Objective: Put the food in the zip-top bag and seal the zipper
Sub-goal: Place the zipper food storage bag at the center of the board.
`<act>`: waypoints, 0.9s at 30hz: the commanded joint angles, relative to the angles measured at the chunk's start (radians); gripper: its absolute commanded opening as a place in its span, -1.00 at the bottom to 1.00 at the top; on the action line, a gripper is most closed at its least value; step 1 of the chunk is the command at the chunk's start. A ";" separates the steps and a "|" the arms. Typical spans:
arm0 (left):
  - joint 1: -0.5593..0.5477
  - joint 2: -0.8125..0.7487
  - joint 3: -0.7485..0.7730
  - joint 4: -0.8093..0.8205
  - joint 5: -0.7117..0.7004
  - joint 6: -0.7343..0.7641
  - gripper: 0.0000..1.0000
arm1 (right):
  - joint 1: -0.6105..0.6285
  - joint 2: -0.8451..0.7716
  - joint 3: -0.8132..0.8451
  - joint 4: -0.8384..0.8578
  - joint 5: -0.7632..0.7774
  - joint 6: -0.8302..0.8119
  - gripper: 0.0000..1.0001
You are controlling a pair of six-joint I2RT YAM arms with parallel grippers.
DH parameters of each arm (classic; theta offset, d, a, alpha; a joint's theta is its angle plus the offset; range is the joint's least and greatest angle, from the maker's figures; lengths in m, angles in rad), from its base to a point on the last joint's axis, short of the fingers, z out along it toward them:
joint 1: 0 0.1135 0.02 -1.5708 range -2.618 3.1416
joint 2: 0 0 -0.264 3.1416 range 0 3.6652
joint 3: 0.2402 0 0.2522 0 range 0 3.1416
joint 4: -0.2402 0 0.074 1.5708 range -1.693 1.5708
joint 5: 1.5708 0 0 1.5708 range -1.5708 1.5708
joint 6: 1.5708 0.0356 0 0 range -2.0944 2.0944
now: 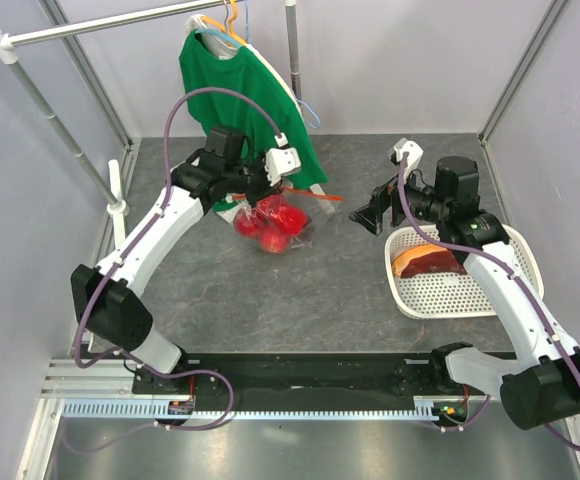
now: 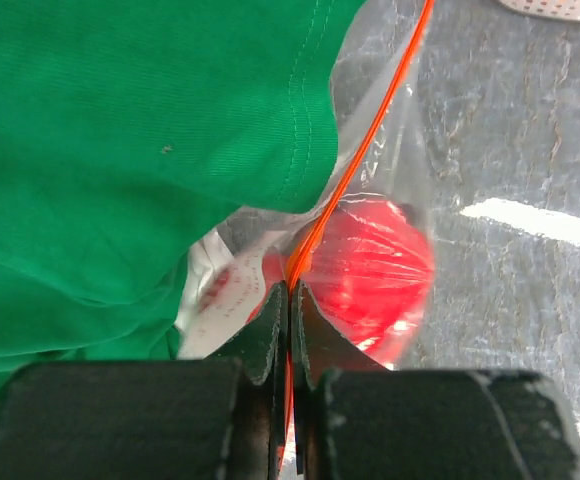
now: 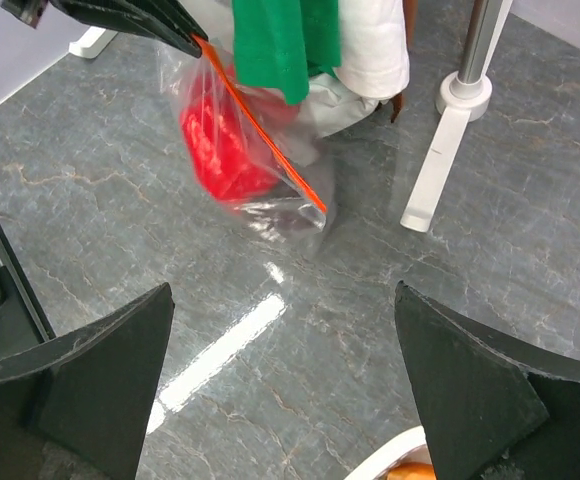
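Top external view: the left pincer (image 1: 262, 188) is clenched on the thin orange-red zipper strip (image 1: 315, 195) of the clear plastic zip-top bag (image 1: 305, 226).
Glossy red round fruits (image 1: 273, 226) sit inside the bag, which hangs from that grip in front of the green shirt (image 1: 235, 90), low over the grey stone-patterned counter (image 1: 300, 300). The right pincer (image 3: 282, 300) is spread wide, grasping nothing, close to the free end of the bag's zipper strip and near the white perforated basket (image 1: 475, 292).
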 commanded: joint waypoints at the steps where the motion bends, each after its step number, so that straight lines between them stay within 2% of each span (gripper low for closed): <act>1: 0.001 -0.072 -0.093 0.022 0.036 0.067 -0.96 | -0.014 -0.019 0.049 0.011 -0.052 0.003 0.96; 7: 0.000 -0.260 -0.364 -0.064 0.117 0.055 -0.96 | -0.017 -0.051 0.026 -0.033 -0.080 -0.040 0.96; 14: -0.039 -0.368 -0.485 -0.227 0.257 0.053 -0.96 | -0.016 -0.022 0.037 -0.032 -0.101 -0.027 0.96; 20: -0.124 -0.380 -0.583 -0.273 0.238 0.082 -0.96 | -0.016 -0.025 0.025 -0.033 -0.101 -0.028 0.96; 24: -0.163 -0.319 -0.622 -0.256 0.238 0.033 -0.96 | -0.016 -0.033 0.013 -0.044 -0.106 -0.037 0.96; 26: -0.187 -0.302 -0.628 -0.247 0.234 0.024 -0.85 | -0.016 -0.034 0.011 -0.051 -0.101 -0.050 0.96; 27: -0.195 -0.296 -0.631 -0.242 0.226 0.007 -0.57 | -0.017 -0.034 0.008 -0.053 -0.092 -0.051 0.96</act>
